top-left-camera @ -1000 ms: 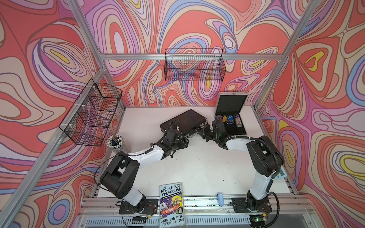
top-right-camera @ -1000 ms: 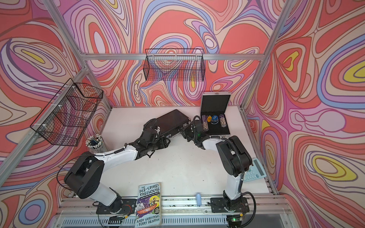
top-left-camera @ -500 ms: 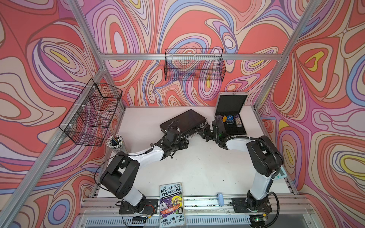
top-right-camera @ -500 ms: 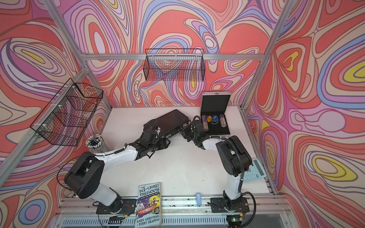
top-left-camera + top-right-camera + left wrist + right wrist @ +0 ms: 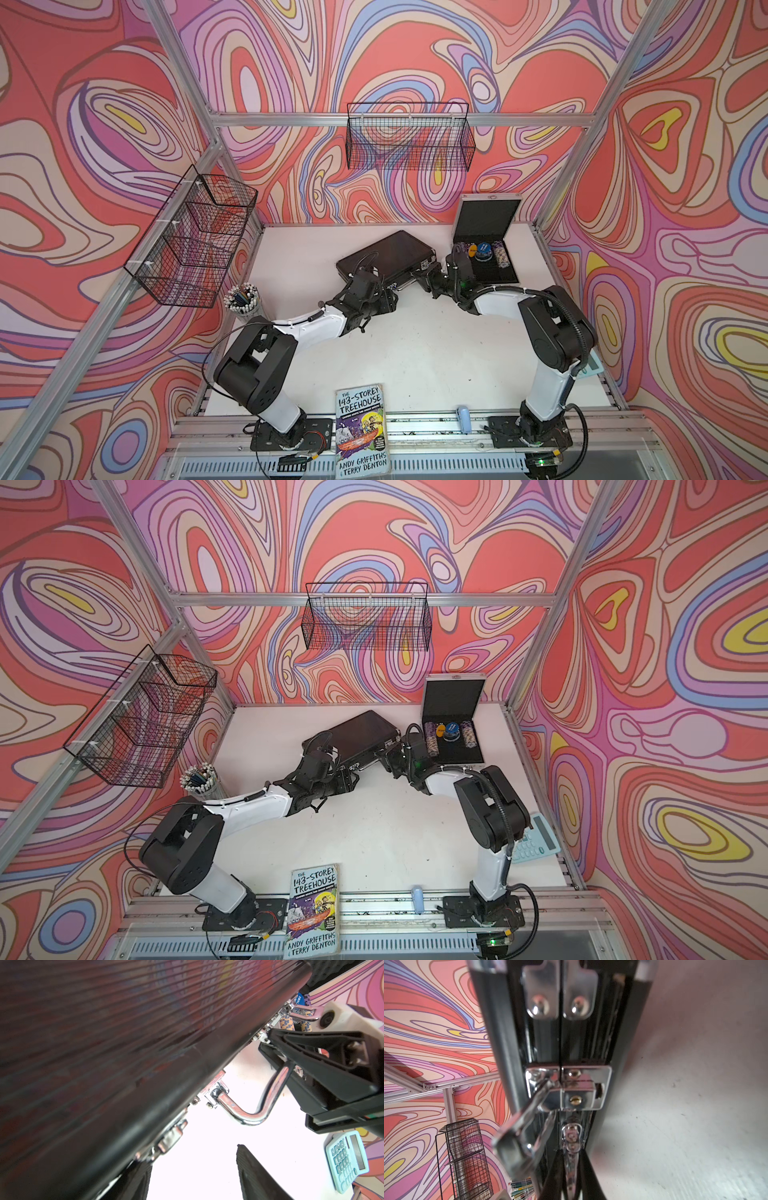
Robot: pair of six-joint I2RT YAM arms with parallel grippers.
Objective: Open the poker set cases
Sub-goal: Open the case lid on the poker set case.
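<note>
The black poker set case [image 5: 386, 253] [image 5: 361, 733] lies mid-table, lid down, with its handle side facing the arms. My right gripper [image 5: 419, 276] [image 5: 571, 1159] is shut on its chrome handle [image 5: 249, 1118] [image 5: 571, 1167]. One chrome latch [image 5: 517, 1138] beside the handle hangs flipped out. My left gripper [image 5: 388, 297] [image 5: 192, 1155] is open; one fingertip [image 5: 143, 1167] rests against the case edge by the other latch [image 5: 170, 1140], the other stands free over the table. The silver case [image 5: 486, 216] [image 5: 453, 696] stands open at the back right, showing chips.
A paperback book [image 5: 361, 428] lies at the front edge. A cup of pencils [image 5: 243, 295] stands at the left, and a light blue calculator [image 5: 536, 841] [image 5: 347, 1159] at the right edge. Wire baskets [image 5: 409, 137] [image 5: 191, 241] hang on the back and left walls.
</note>
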